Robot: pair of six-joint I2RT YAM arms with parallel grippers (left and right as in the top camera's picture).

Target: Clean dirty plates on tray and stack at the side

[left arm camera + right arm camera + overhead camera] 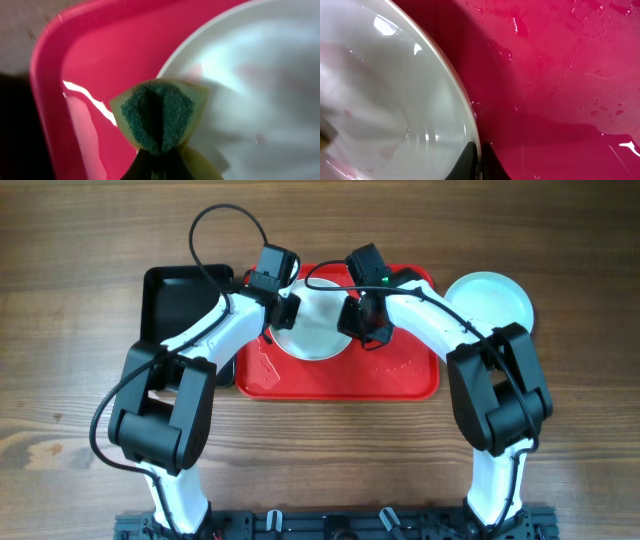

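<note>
A white plate (318,332) lies on the red tray (400,375), which is wet. My left gripper (287,311) is shut on a folded green-and-yellow sponge (159,120), and the sponge rests on the plate's left rim (175,55). My right gripper (480,162) is shut on the plate's right rim, one finger inside and one outside. Faint pink smears show on the plate (385,95). A pale mint plate (490,302) sits on the table just right of the tray.
A black rectangular tray (180,305) sits against the red tray's left side. Water drops and a film cover the red tray floor (560,75). Both arms reach in from the near edge, cables looping above the left wrist.
</note>
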